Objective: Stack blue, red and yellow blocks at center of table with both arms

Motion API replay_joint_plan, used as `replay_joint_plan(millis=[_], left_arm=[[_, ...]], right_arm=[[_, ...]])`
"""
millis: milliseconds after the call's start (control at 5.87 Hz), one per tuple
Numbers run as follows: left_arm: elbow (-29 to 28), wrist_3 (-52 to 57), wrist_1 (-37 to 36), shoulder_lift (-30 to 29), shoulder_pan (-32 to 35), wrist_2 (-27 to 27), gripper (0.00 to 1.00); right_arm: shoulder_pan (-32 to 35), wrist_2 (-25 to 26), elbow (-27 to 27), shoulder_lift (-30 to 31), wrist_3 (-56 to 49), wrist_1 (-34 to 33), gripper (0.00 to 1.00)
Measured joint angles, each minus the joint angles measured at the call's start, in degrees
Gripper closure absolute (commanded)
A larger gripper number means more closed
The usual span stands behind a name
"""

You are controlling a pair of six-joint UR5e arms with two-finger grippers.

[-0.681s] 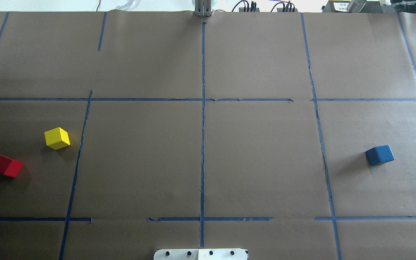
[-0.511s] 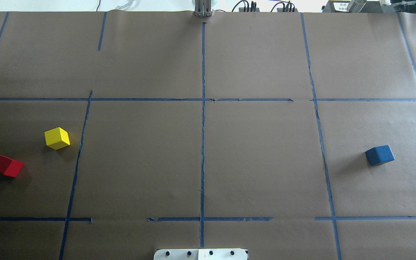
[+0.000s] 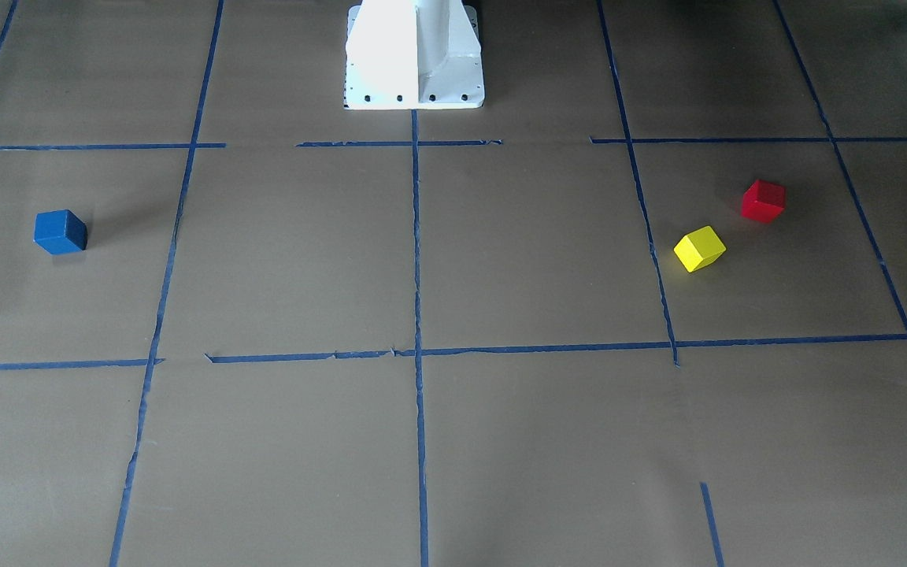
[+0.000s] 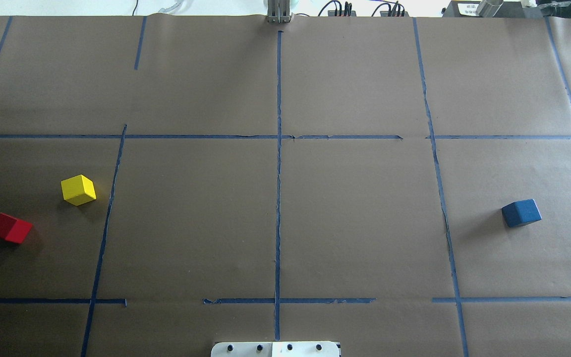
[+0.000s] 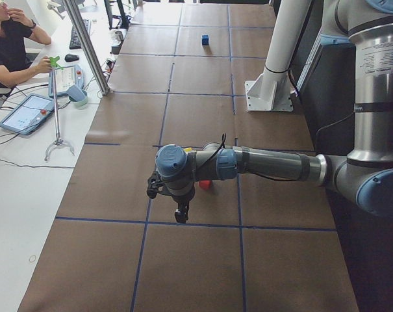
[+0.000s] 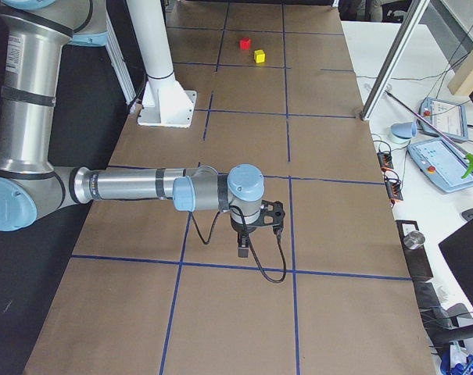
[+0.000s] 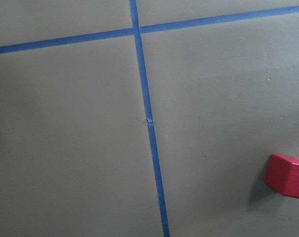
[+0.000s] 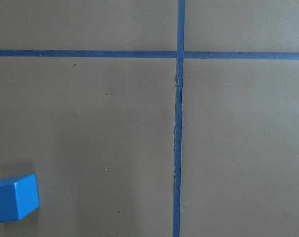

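Three blocks rest on the brown paper of the counter [image 4: 191, 238], so neither pincer holds one; how wide the pincers stand open I cannot tell, because only the side views show them. Nearest to the left pincer [image 5: 181, 213] is the red block [image 7: 287, 176]: in the left wrist view it sits at the right edge, low, so it lies just to one side of the pincer and not under it. The yellow block [image 4: 78, 190] is near the red one, a little more toward the middle, and the two do not touch. The right pincer [image 6: 242, 251] hangs over the other end of the counter, and the blue block [image 8: 13, 198] shows at the lower left edge of its wrist view, again off to the side. I judge that the left arm should take red and yellow and the right arm blue. The blocks are cubes without a long axis, but each is turned at an angle to the blue tape lines [image 4: 278, 173], so the wrist must probably rotate. The center of table [image 4: 315, 218] is well apart from all three. Farther off stands the white pedestal base [image 3: 414, 55], and a person sits at a side table [image 5: 27, 169].
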State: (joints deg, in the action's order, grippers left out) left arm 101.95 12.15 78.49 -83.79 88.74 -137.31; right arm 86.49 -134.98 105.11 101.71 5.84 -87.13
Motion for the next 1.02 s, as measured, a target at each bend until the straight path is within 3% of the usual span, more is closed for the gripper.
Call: replay_joint_plan(millis=[511,1022], left_arm=[[0.25,-0.18,0.00,-0.09,0.01,-0.06,0.00],[0.38,0.02,0.07,-0.44,-0.06,-0.31,0.00]], right_arm=[[-1.56,0.04,-0.08,0.04,-0.32,2.49,0.00],[-10.40,0.41,-0.04,-0.49,5.80,12.00,0.00]])
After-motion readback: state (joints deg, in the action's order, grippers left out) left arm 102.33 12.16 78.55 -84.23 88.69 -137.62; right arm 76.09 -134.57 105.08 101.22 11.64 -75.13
